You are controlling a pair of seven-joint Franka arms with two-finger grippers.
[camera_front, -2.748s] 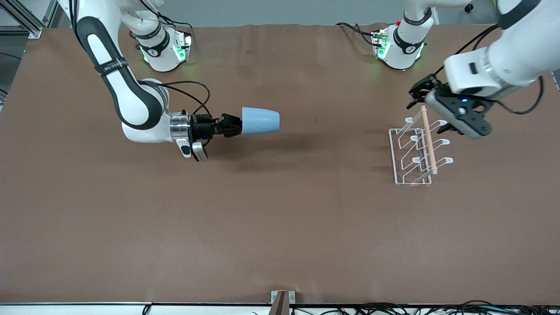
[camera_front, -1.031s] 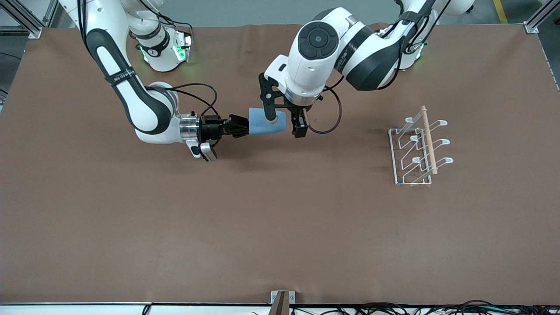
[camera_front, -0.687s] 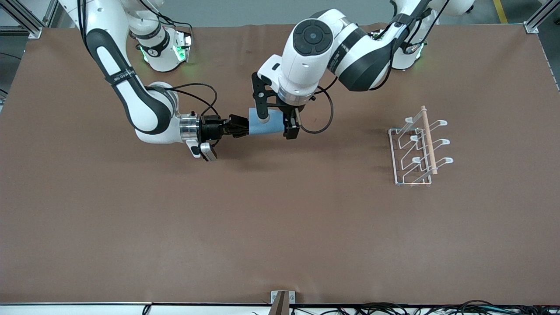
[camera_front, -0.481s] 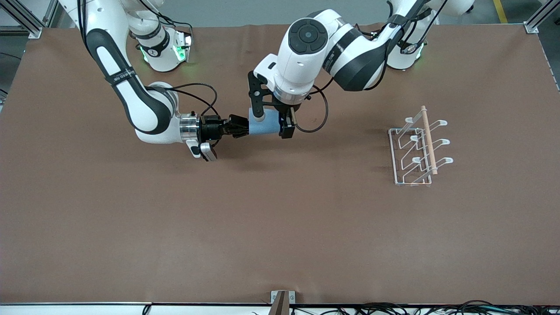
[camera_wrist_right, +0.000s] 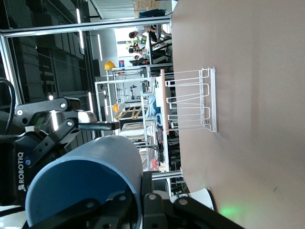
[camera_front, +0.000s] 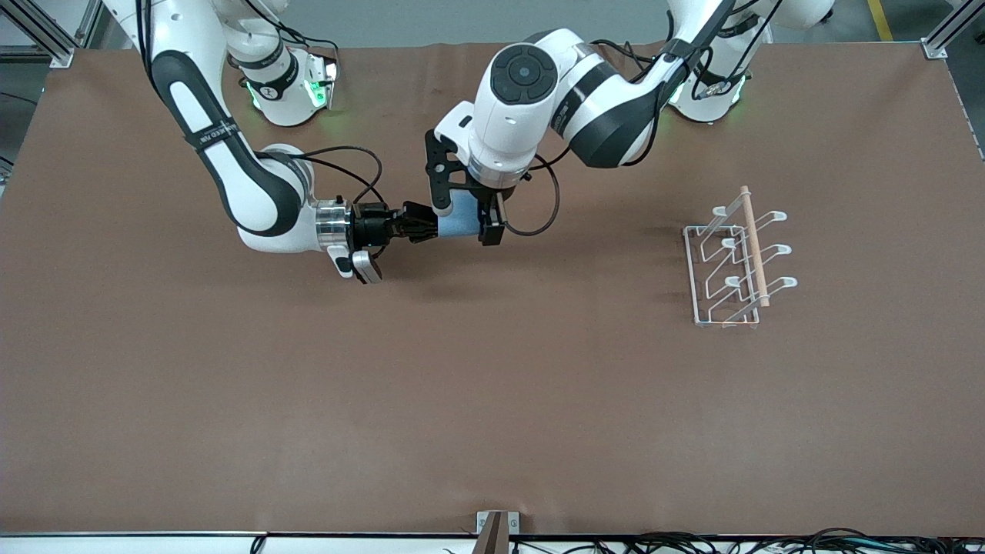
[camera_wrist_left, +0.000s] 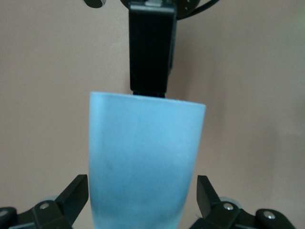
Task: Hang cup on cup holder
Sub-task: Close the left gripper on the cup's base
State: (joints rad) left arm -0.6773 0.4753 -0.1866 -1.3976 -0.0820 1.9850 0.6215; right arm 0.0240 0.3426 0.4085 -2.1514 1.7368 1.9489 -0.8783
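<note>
Light-blue cup (camera_front: 460,225) is held level above mid-table, pinched at its rim by the right gripper (camera_front: 419,224). Front view: since 2.7 s ago the left gripper (camera_front: 462,215) has swung from over the cup holder (camera_front: 731,261) to straddle the cup, fingers spread, not yet closed. Holder stands at 3 o'clock, well apart. Left wrist view: the cup lies between open fingertips (camera_wrist_left: 76,191). Right wrist view: the rim is clamped, holder visible farther off. Judgement: handover pending.
</note>
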